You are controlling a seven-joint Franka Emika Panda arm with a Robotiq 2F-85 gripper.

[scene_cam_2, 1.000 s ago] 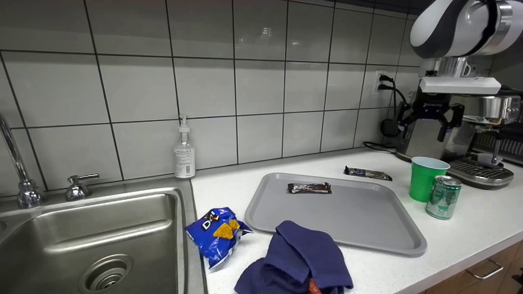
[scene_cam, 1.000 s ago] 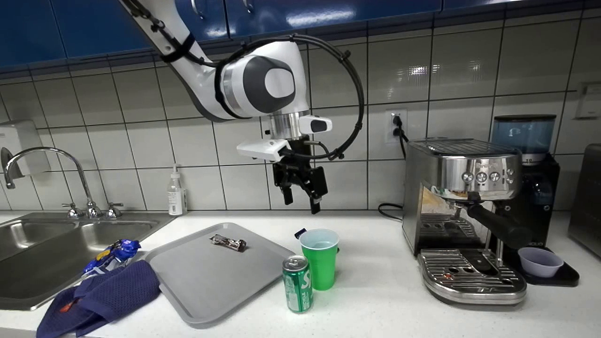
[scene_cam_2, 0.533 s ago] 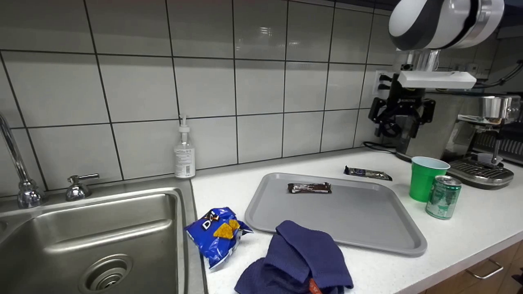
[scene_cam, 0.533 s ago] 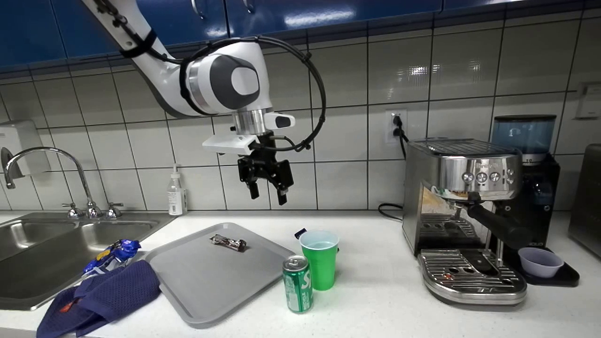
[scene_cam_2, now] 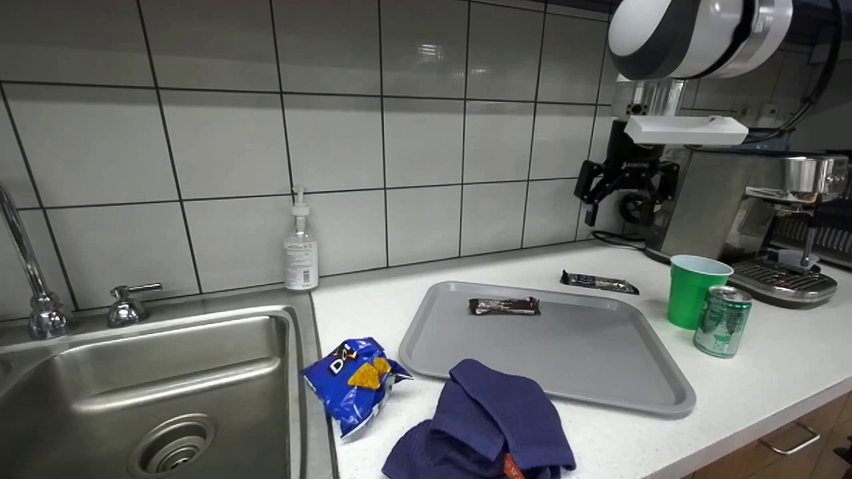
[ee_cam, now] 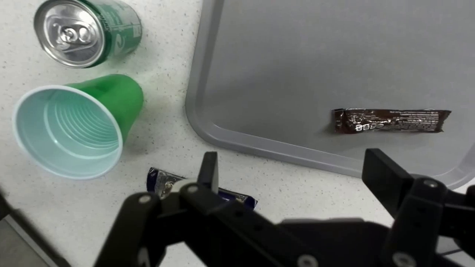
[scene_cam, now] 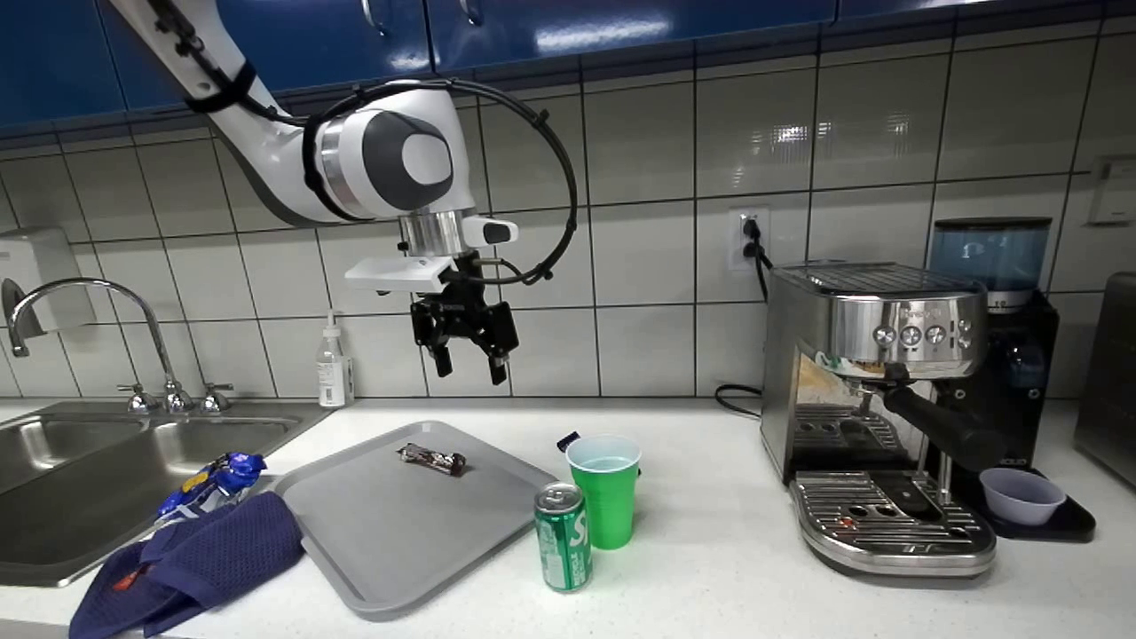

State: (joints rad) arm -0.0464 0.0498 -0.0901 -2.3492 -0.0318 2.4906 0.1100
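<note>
My gripper (scene_cam: 470, 368) is open and empty, pointing down well above the counter near the back wall. It also shows in the other view from outside (scene_cam_2: 621, 214) and in the wrist view (ee_cam: 291, 163). A brown wrapped bar (ee_cam: 391, 121) lies on the grey tray (ee_cam: 297, 66). A dark blue wrapped bar (scene_cam_2: 599, 282) lies on the counter behind the tray; in the wrist view one finger partly hides this bar (ee_cam: 161, 181). A green cup (scene_cam: 605, 501) stands upright beside a green can (scene_cam: 563, 541), both at the tray's side. The gripper touches nothing.
An espresso machine (scene_cam: 887, 328) and a grinder (scene_cam: 1012, 355) stand at one side. A sink (scene_cam_2: 166, 332), a pump bottle (scene_cam_2: 301, 256), a blue chip bag (scene_cam_2: 356, 382) and a dark blue towel (scene_cam_2: 492, 426) are at the other. Blue cabinets (scene_cam: 621, 31) hang above.
The arm and open gripper have moved left in both exterior views, away from the espresso machine and over toward the tray. The objects on the counter have not moved.
</note>
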